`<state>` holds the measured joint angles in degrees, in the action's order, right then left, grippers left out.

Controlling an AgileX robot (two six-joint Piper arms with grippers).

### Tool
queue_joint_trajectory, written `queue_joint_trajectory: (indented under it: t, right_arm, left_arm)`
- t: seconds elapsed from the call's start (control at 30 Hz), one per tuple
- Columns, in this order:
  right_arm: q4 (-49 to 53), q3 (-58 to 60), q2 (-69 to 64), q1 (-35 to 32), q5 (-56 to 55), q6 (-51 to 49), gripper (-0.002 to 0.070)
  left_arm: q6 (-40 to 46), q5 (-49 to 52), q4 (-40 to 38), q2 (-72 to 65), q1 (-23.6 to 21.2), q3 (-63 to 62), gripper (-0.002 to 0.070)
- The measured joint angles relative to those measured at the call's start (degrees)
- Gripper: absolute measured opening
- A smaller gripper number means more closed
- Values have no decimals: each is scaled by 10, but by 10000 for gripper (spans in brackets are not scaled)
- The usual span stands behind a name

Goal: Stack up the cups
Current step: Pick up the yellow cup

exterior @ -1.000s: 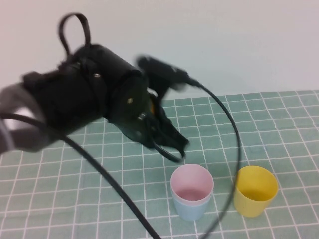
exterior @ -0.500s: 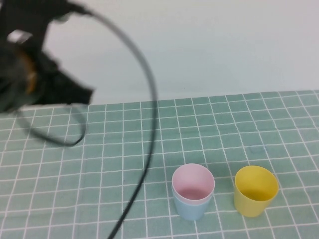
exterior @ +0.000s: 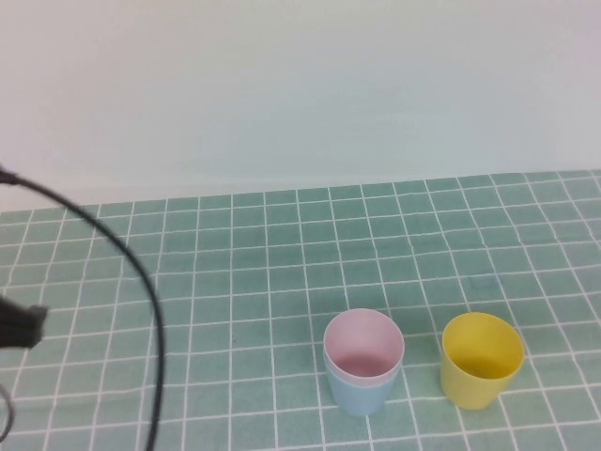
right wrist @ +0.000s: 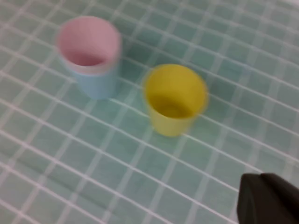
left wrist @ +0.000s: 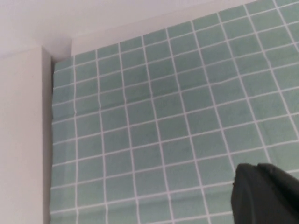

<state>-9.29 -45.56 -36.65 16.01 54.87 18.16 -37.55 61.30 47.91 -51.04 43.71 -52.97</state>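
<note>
Below, green gridded mat under a white wall; left hand and right hand both closed, empty.

We see only the pink cup nested in the blue cup and the yellow cup just beside them; a cable crosses the left desk.

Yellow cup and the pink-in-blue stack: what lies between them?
Nothing: in the high view, only bare green grid mat separates the yellow cup from the pink cup nested in the blue cup.
</note>
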Motion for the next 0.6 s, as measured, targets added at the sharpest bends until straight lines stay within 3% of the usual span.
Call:
queue_joint_trajectory:
  t: [0.2,0.6]
  right_arm:
    - [-66,-80,-196,8,-8,41,14]
    - [-67,-145,-446,8,-44,53,222]
  left_arm:
    - [-4,70,0,12,0,5,0]
    - [-22,85,-16,12,0,5,-1]
